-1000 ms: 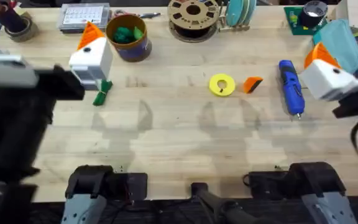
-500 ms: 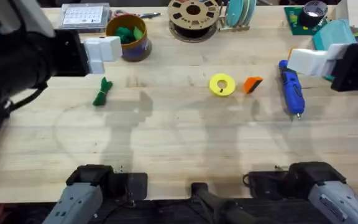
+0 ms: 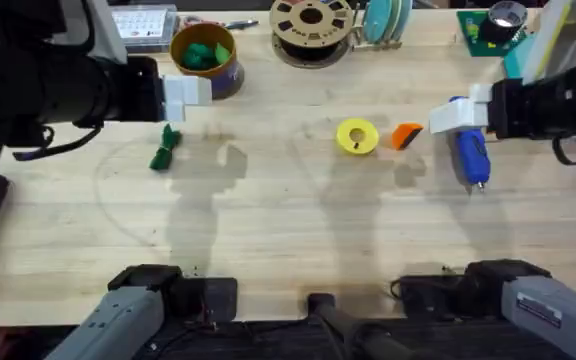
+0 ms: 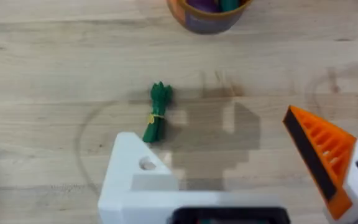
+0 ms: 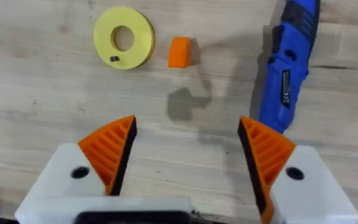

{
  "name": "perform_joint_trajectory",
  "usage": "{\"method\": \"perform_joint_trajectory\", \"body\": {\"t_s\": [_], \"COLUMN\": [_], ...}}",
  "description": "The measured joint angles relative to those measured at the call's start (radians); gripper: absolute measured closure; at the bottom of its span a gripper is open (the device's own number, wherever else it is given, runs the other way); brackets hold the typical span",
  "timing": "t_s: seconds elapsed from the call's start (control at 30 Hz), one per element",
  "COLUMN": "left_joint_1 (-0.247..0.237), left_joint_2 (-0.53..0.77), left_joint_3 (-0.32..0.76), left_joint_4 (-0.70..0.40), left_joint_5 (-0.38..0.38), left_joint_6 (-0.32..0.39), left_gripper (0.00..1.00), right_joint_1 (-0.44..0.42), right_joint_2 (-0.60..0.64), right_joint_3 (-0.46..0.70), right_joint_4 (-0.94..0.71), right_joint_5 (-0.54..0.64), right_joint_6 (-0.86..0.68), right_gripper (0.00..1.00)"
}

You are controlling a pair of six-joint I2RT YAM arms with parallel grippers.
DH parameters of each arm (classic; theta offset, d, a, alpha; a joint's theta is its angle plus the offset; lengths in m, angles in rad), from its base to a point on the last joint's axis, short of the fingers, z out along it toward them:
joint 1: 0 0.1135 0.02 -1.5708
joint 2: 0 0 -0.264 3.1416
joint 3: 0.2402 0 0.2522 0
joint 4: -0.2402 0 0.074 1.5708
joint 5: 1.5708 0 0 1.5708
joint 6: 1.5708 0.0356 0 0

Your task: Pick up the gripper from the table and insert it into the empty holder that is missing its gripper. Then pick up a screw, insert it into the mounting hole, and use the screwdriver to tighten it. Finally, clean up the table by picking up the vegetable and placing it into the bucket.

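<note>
The loose orange gripper (image 3: 406, 135) (image 5: 180, 51) lies on the table between a yellow ring (image 3: 357, 136) (image 5: 123, 45) and the blue screwdriver (image 3: 468, 140) (image 5: 288, 68). A small dark screw (image 5: 113, 59) sits on the ring. My right gripper (image 3: 456, 117) (image 5: 188, 124) hovers open over them, both orange pads in place. My left gripper (image 3: 186, 90) (image 4: 210, 127) is open above the green vegetable (image 3: 165, 148) (image 4: 156, 113). One of its fingers is the bare white holder (image 4: 135, 180); the other carries an orange pad (image 4: 322, 155). The bucket (image 3: 204, 55) (image 4: 209, 9) stands just behind, with green lumps inside.
Along the back edge stand a brown perforated spool (image 3: 311, 25), a keypad-like board (image 3: 138, 25), a teal pouch (image 3: 533, 50) and a tape roll (image 3: 506, 20). Bare wood stretches across the front half of the table.
Both arms have swung inward and dropped away from the camera. The left gripper now sits beside the bucket, and the right gripper has moved left over the screwdriver's back end.
</note>
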Motion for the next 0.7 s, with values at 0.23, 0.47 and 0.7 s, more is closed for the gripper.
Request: {"method": "perform_joint_trajectory", "body": {"t_s": [0.23, 0.47, 0.7], "left_joint_1": [0.000, 0.022, 0.200], "left_joint_2": [-0.001, 0.005, 0.110], "left_joint_3": [0.001, 0.008, 0.060], "left_joint_4": [0.019, -0.060, -0.093], "left_joint_5": [0.002, -0.006, -0.002], "left_joint_6": [0.000, 0.025, 0.070], "left_gripper": [0.015, 0.016, 0.015], "right_joint_1": [0.000, 0.000, 0.000], "right_joint_2": [-0.060, -0.059, -0.059], "right_joint_3": [0.001, 0.001, 0.001], "right_joint_4": [0.009, 0.034, 0.041], "right_joint_5": [-0.004, -0.004, -0.004], "right_joint_6": [-0.015, -0.015, -0.016], "right_gripper": [0.004, 0.005, 0.005]}}
